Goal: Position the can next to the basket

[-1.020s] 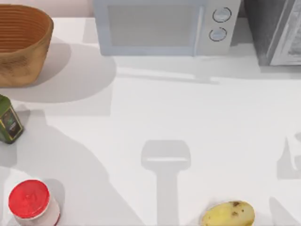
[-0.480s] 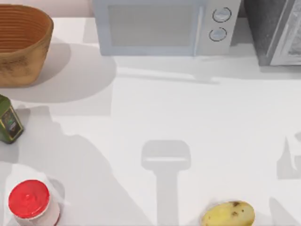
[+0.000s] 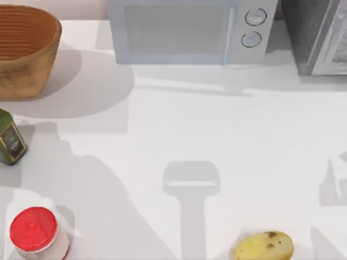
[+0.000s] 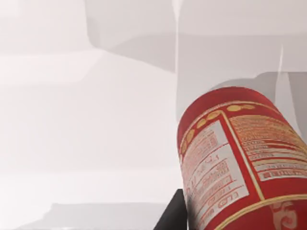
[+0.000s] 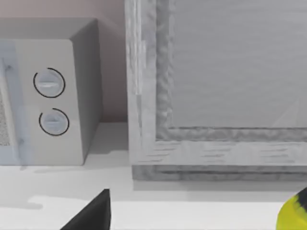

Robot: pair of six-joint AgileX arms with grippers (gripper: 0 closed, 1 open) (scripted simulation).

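The red and orange can (image 4: 240, 158) looms close in the left wrist view, tilted above the white table, its printed label facing the camera. My left gripper (image 4: 225, 213) is shut on the can, and one dark finger (image 4: 173, 216) rests against its side. The woven basket (image 3: 24, 49) stands at the table's far left back corner in the top view. In the right wrist view, one dark finger (image 5: 91, 213) of my right gripper stands off to the side with nothing against it; this gripper is open and faces the back of the table.
A microwave (image 3: 190, 30) and a grey cabinet (image 3: 320, 35) line the back edge. A dark green bottle (image 3: 10, 138) and a red-lidded white jar (image 3: 35, 233) stand along the left side. A potato (image 3: 263, 246) lies at the front.
The large shadow over the table's left side has shifted slightly. The basket, bottle, jar and potato have not moved.
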